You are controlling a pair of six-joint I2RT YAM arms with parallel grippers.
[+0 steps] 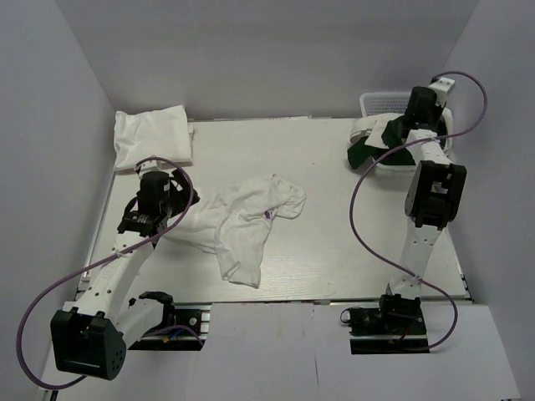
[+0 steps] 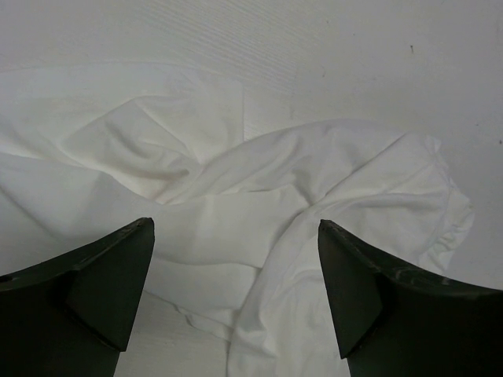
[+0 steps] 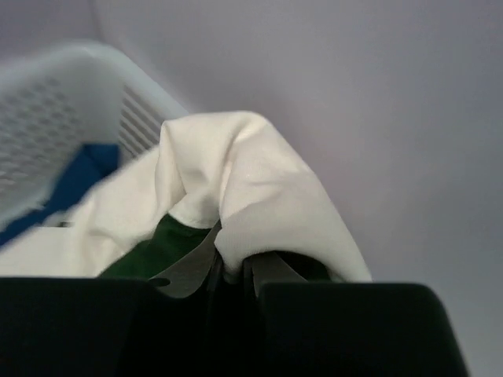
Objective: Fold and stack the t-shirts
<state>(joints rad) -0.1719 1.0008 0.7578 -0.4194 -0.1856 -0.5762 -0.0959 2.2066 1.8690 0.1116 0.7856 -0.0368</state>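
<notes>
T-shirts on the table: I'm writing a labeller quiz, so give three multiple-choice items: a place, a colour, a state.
1. Where does the folded stack lie? A far-left corner; B near-right edge; C between the arm bases.
2. What colour is the crumpled t-shirt mid-table? A blue; B white; C green.
3. How is the left gripper? A shut on a sleeve; B open over the crumpled t-shirt; C out of view.
Answers: 1 A, the top view shows it there; 2 B, it is plainly white in both views; 3 B, its jaws stand wide apart.
</notes>
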